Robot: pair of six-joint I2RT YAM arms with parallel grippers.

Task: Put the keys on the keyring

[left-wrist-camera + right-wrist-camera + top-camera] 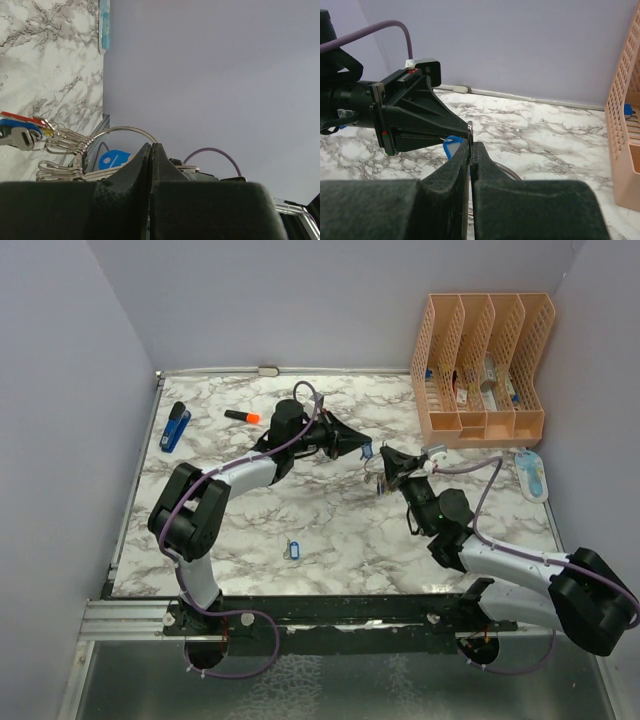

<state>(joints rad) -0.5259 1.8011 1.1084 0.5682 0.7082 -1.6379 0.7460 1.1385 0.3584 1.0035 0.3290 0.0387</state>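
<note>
Keyring (125, 130): hanging at the centre of the top view, its wire loop arching just over the left fingertips in the left wrist view.
Key (451, 146): its blue tag is sitting just beside the loop.
Left gripper (151, 146): pressed together, apparently pinching the key.
Right gripper (471, 146): pressed together, apparently gripping the keyring.
Spare key (292, 550): lying at lower centre of the top view, well apart.
Method: the left gripper should be holding the key steady while the right is feeding the wire's split end into the key's eye, slowly.

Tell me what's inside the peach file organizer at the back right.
In the organizer, small blue items and pale ones show; its lattice walls hide what they are and anything lower.
</note>
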